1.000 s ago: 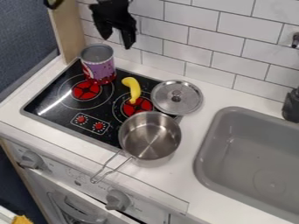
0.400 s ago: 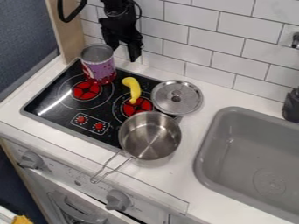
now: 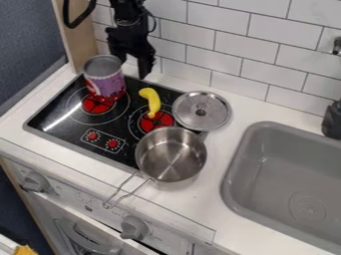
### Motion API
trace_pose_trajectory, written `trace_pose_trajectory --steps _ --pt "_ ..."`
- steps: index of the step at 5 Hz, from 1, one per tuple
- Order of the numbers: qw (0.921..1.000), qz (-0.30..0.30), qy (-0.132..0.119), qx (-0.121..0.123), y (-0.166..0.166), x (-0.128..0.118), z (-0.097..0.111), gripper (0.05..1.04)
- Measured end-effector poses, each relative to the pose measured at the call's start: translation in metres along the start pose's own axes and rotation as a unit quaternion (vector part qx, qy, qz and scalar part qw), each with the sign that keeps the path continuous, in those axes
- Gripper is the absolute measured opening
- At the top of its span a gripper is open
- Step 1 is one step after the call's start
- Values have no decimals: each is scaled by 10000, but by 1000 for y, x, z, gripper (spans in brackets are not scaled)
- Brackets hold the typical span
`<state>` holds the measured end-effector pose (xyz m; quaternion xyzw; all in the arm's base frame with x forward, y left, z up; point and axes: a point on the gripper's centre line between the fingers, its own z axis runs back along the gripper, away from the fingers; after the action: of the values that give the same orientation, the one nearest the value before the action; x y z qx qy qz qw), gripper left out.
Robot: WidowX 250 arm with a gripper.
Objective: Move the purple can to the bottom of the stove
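Oven knobs [image 3: 134, 227] sit along the front panel, at the lower left and bottom of the frame. Behind them, near the middle, a steel saucepan [image 3: 171, 155] overlaps the right front corner of the black stove top [image 3: 67, 130], handle pointing to the lower left, with a grey sink [image 3: 299, 174] at the right. Farther back, a yellow curved toy [image 3: 151, 99] reaches down over the right red burner, with a steel lid [image 3: 201, 110] just beside it. Purple can [image 3: 105, 83] stands on the rear left of the stove top, in the upper left of the frame, behind the left red burner [image 3: 98, 104]. The black gripper [image 3: 133, 65] hangs beside and behind the can, its fingers spread; whether one touches the can I cannot tell
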<state>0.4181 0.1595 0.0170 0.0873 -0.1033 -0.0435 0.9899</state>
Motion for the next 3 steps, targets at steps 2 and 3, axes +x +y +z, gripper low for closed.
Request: trace_pose_trajectory --steps 2,3 --pt "9991 199 357 122 16 -30 -1 1001" --pt "9987 235 438 117 20 -48 2 1001"
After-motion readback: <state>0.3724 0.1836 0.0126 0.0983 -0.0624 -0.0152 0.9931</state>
